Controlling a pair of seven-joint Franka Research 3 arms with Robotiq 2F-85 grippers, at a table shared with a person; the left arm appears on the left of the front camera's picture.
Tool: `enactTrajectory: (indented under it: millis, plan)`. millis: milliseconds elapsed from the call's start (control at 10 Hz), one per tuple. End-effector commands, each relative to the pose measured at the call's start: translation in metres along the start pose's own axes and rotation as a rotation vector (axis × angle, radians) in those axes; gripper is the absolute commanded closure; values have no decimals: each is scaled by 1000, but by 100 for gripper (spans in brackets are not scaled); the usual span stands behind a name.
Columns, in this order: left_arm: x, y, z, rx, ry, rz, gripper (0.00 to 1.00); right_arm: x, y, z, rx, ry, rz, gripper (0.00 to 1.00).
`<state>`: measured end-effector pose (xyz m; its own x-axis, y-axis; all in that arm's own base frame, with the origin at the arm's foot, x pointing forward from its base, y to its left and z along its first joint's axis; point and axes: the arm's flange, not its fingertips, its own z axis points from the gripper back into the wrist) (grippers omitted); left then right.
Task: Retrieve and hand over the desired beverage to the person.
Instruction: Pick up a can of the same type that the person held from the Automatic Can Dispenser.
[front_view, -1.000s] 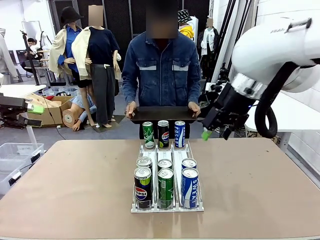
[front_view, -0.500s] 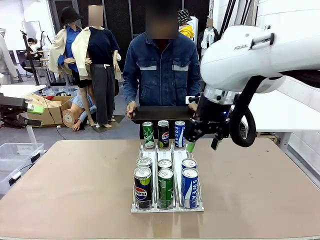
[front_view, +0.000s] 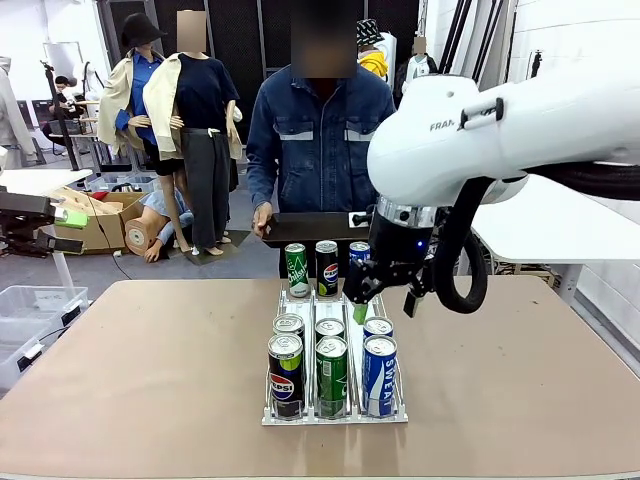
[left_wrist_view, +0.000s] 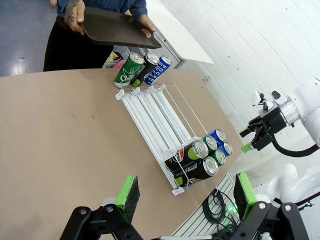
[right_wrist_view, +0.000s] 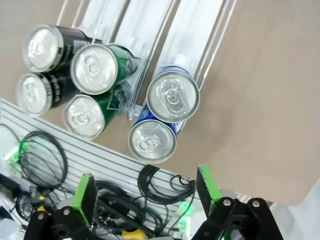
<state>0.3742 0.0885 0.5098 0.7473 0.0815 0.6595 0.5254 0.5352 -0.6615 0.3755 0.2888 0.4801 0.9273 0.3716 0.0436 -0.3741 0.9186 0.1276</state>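
Likely wanted: the blue cans (front_view: 379, 372), at five o'clock in the rack (front_view: 296, 300) on the bench (front_view: 150, 380). They look light, stiff but dentable, and slick, so take one round its side wall. The right tool (front_view: 385, 305) hovers above them, wide; the left tool (left_wrist_view: 186, 194) is wide too.

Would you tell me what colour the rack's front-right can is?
Blue can with white lettering; front view shows it best.

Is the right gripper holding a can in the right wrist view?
No, the right gripper hangs open above the two blue cans, with nothing between its green pads.
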Motion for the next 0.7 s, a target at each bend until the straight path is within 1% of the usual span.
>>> enactTrajectory:
  millis: [0, 600]
  plan:
    - [-1, 1, 2, -10, -5, -3, 0, 3, 3, -17, -58, -20, -45, 0]
    - [-1, 1, 2, -10, -5, -3, 0, 11, 0, -44, -93, -51, -95, 0]
